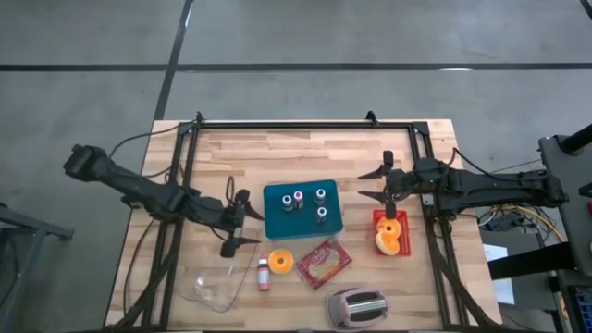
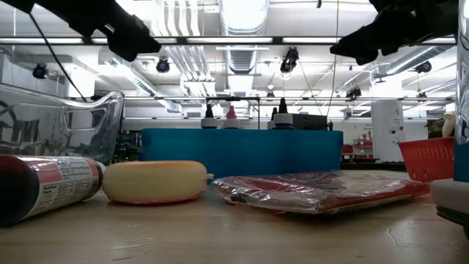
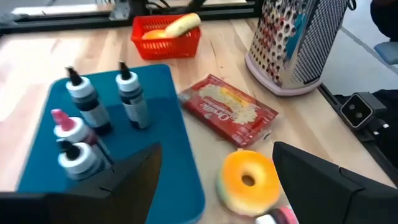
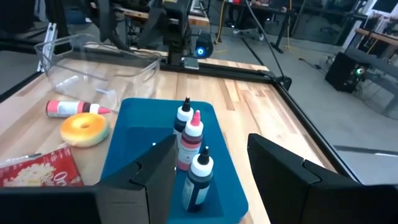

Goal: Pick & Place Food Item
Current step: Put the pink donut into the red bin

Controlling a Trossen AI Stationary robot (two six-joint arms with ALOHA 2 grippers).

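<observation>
A yellow-orange donut [image 1: 281, 262] lies flat on the table in front of the blue tray [image 1: 303, 225]; it also shows in the left wrist view [image 3: 249, 182] and the low view [image 2: 155, 182]. A red snack packet [image 1: 324, 263] lies right of it. A red basket [image 1: 392, 232] holds orange and yellow food. My left gripper [image 1: 235, 222] is open, above the table left of the tray. My right gripper [image 1: 377, 184] is open, above the table right of the tray. Neither holds anything.
Several small dropper bottles [image 1: 298, 199] stand on the blue tray. A clear glass dish [image 1: 215, 280] sits at the near left, a small red-labelled bottle [image 1: 264, 273] lies beside the donut, and a metal grater [image 1: 358, 307] stands at the near edge. A black frame [image 1: 305, 124] borders the table.
</observation>
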